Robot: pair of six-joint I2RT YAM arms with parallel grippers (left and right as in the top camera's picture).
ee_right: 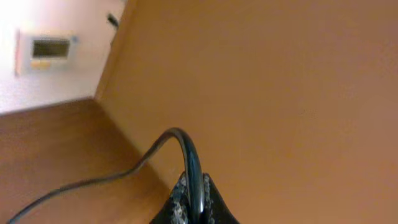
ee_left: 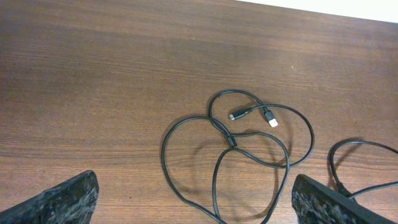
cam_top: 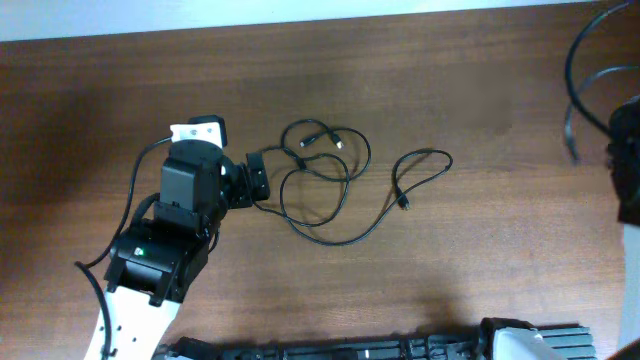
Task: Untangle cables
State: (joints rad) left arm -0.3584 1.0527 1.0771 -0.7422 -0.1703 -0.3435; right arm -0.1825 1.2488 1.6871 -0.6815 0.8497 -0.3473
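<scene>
Cables (ee_left: pixel 231 142) in loose loops on table (cam_top: pixel 450 80), just beside left gripper (cam_top: pixel 260 180).

Your cables (ee_left: pixel 231 142) run out of sight on the near side; your right gripper (ee_right: pixel 193 202) is mostly cut off.

Dark wood-grain table (cam_top: pixel 450 80), pale strip (cam_top: pixel 300 8) beyond its far edge; tan wall (ee_right: pixel 280 93), white wall panel (ee_right: pixel 45 50)

Dark brown wooden table (cam_top: pixel 450 80); thin black cables (ee_left: pixel 231 142) lying in loose overlapping loops mid-table.
</scene>
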